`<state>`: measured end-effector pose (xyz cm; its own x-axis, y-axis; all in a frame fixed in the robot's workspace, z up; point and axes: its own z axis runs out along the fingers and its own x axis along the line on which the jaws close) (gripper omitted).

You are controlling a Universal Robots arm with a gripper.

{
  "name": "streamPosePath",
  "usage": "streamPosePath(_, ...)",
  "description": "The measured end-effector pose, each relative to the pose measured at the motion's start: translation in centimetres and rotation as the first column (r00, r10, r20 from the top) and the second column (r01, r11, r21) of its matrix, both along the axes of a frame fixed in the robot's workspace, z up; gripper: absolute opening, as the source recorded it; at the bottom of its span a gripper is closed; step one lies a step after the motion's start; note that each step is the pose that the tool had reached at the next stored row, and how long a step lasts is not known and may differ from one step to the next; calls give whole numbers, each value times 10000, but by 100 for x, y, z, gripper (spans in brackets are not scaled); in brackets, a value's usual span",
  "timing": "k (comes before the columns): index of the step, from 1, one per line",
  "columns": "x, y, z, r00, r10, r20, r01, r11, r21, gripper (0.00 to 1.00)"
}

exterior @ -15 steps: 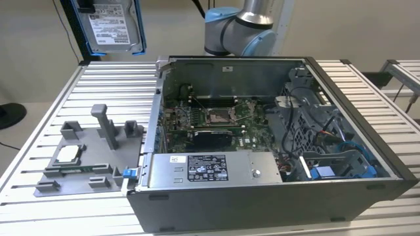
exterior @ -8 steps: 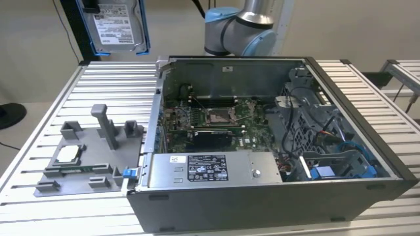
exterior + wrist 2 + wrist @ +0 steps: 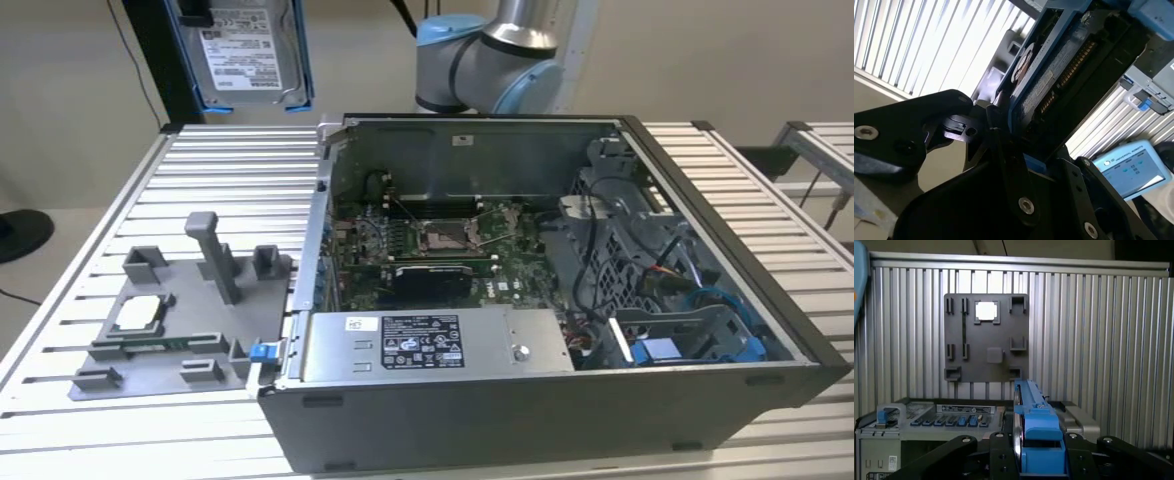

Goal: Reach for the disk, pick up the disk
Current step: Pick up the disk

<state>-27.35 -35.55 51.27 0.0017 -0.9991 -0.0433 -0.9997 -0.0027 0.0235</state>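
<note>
The disk (image 3: 247, 50) is a silver hard drive with a white label, clipped in a blue frame. In the exterior view it hangs upright, high above the far left corner of the slatted table. In the first wrist view the disk (image 3: 1035, 427) shows edge-on, its blue frame clamped between the black fingers (image 3: 999, 455) of my gripper (image 3: 1038, 454). The second wrist view shows the disk (image 3: 1049, 80) from close up, tilted, with my gripper (image 3: 1034, 155) shut on its lower end.
An open computer case (image 3: 534, 410) fills the middle of the table, with a long grey box (image 3: 427, 345) along its near wall. On the exterior view's left lies a grey fixture plate (image 3: 174, 345) with an upright post (image 3: 214, 255) and a small square chip (image 3: 140, 312). The arm's base (image 3: 487, 60) stands behind the case.
</note>
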Motion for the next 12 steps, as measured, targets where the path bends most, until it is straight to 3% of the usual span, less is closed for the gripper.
streamPosePath(12, 163, 0, -1, 10000, 0, 1, 0, 10000, 1, 0)
